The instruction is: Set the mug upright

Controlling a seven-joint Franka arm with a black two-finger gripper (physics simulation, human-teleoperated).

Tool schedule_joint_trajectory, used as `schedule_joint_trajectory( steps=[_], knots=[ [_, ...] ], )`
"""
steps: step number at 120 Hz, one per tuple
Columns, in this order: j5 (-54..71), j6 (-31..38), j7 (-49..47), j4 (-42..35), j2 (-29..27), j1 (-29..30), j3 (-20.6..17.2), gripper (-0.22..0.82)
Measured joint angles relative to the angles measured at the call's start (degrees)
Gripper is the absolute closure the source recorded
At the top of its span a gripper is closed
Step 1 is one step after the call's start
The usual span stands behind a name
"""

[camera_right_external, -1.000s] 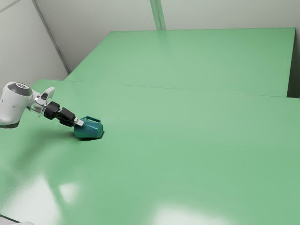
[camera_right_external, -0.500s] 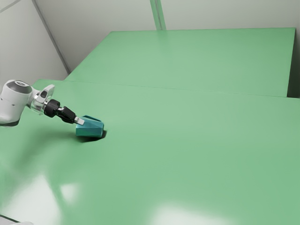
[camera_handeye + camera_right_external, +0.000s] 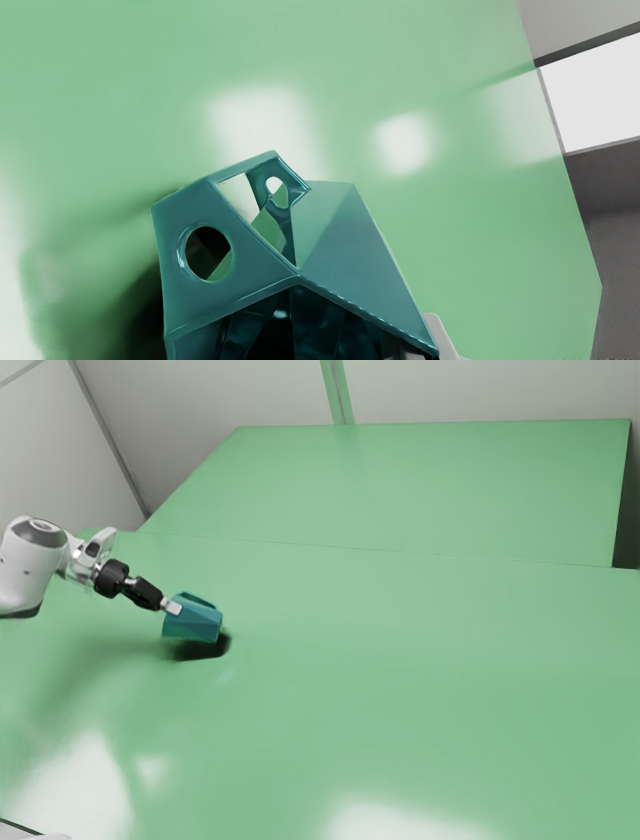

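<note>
Tipped on its side with its mouth toward the tool (image 3: 173,607), the angular teal mug (image 3: 193,624) hangs just above the green desk (image 3: 400,660), left of the frame's centre in the exterior view, with a dark shadow (image 3: 203,649) beneath. The tool is closed on the mug's wall near the rim, one pale fingertip (image 3: 438,331) outside, at the wrist view's lower edge, the other reaching into the mouth. It looks stiff, fairly light, glossy and perhaps slippery, so it could pivot in a one-sided pinch. That wall seems a sound place to hold, leaving the handle (image 3: 200,600) free while the base swings down.
</note>
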Motion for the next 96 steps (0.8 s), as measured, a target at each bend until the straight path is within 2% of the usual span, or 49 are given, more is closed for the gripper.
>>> schedule_joint_trajectory(
  steps=[28,54,96],
  knots=[
    [3.72,4.08,-0.34,-2.04,-5.78,-1.29,-2.27,0.79],
    [12.71,10.72,-3.35,-6.41,-12.9,-6.6,-3.08,0.79],
    [30.88,20.62,-14.52,-11.48,-19.05,-7.91,-10.99,0.79]
  ],
)
